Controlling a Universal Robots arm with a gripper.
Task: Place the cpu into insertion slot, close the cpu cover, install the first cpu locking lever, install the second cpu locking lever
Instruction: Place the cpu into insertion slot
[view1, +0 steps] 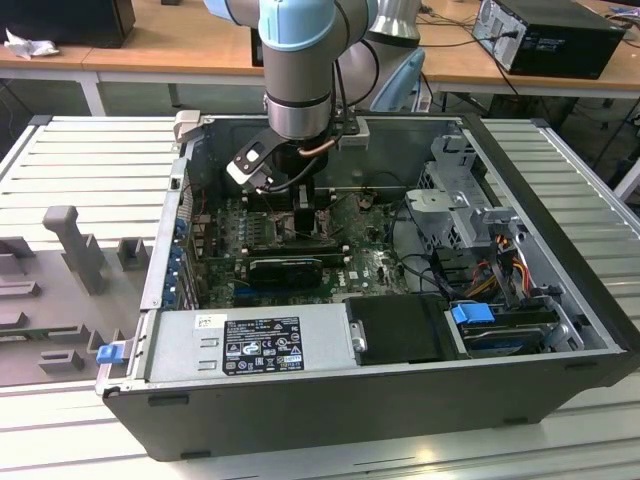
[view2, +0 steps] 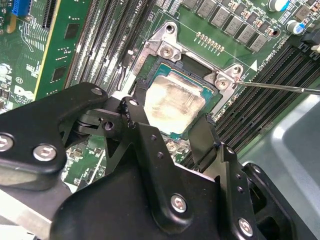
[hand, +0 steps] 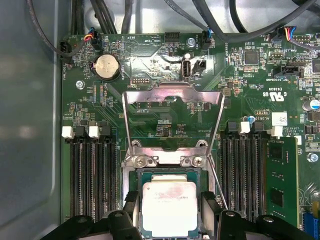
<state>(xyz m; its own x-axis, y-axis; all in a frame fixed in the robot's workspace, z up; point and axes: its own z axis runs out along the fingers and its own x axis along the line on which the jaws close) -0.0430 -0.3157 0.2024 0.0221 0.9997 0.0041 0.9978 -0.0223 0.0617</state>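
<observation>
The cpu, a pale square chip, lies flat in the insertion slot on the green motherboard; in the second wrist view the cpu sits level inside the dark rim. My gripper straddles it, one black finger on each side with a wide gap between them, so it looks open. The cpu cover, a silver frame, stands swung up and away from the slot. A thin locking lever sticks out beside the slot. In the exterior view my gripper reaches down into the case.
Rows of black memory slots flank the socket, with a green memory stick beyond. A long black card, the power supply, a drive cage and loose cables crowd the open case.
</observation>
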